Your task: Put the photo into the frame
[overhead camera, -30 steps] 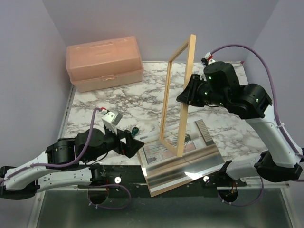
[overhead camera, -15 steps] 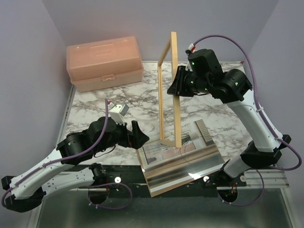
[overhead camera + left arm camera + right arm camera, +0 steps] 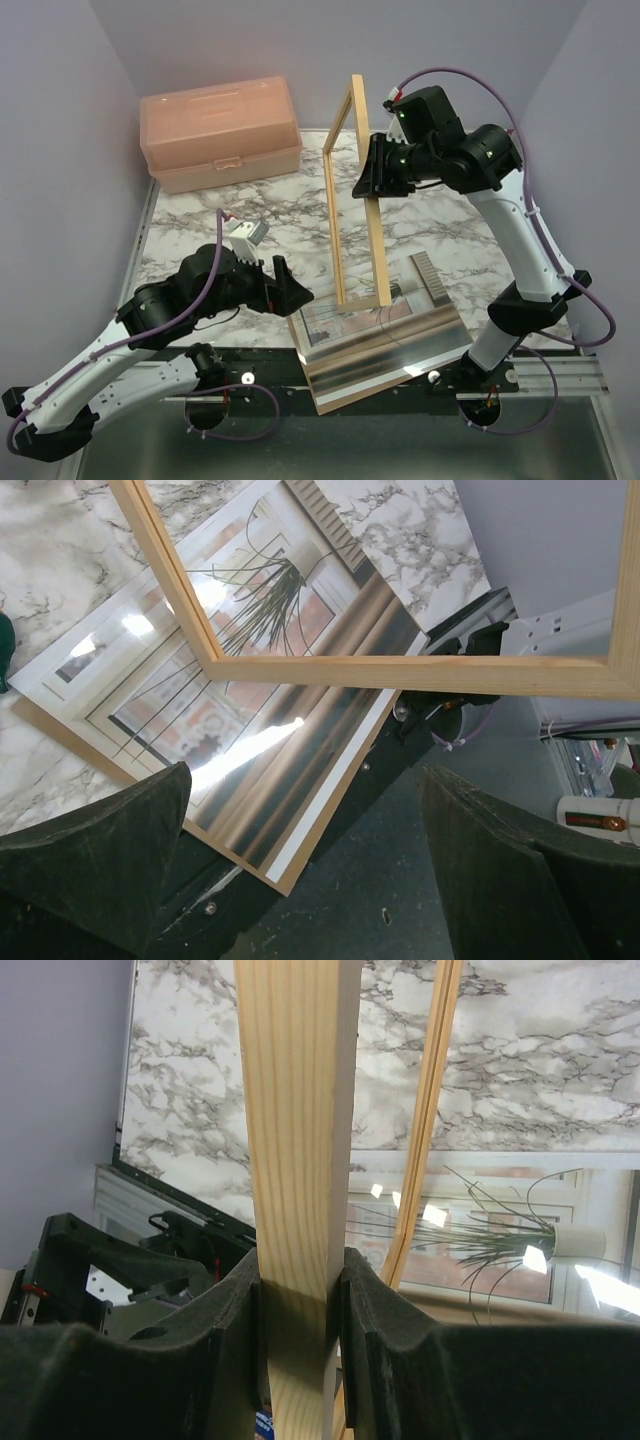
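Observation:
The frame [image 3: 372, 215], thin light-wood bars, is held on end above the table, its lower end toward the photo [image 3: 350, 322]. My right gripper [image 3: 368, 180] is shut on its upper right bar; in the right wrist view both pads [image 3: 225, 1340] press the bar [image 3: 295, 1110]. The photo [image 3: 250, 610], a spiky potted plant at a window, lies face up on a brown backing board [image 3: 385, 385] at the near edge, under strong glare. My left gripper [image 3: 295, 295] hovers at the photo's left side, open and empty [image 3: 305, 775].
A peach plastic toolbox [image 3: 220, 130] sits at the back left of the marble table [image 3: 250, 215]. The backing board overhangs the black rail [image 3: 260, 365] at the near edge. Purple walls close in on three sides.
The right arm has swung the frame to the left and turned it more edge-on. The left arm has moved only a little.

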{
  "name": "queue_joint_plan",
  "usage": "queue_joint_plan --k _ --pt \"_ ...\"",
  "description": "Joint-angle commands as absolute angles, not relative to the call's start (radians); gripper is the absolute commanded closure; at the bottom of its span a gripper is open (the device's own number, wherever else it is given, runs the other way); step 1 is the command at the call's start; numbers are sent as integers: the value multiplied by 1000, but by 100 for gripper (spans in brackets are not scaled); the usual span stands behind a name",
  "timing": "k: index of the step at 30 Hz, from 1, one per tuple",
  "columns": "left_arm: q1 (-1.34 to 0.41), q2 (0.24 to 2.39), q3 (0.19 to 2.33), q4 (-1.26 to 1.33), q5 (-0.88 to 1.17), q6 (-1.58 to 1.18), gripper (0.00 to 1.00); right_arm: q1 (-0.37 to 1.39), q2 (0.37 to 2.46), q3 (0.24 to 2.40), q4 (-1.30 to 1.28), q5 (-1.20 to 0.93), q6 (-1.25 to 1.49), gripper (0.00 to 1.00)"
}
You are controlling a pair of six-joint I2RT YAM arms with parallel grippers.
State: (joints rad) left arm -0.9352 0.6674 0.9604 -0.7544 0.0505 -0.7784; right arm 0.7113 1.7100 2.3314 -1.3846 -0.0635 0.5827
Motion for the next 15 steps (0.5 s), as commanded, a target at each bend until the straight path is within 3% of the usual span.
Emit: queue_joint_plan --k 1,15 --pt "-925 642 941 -757 79 -780 2 709 1678 2295 -1420 -129 542 100" --pt "-920 627 945 -784 74 -775 1 682 1643 2264 -1420 -234 515 100"
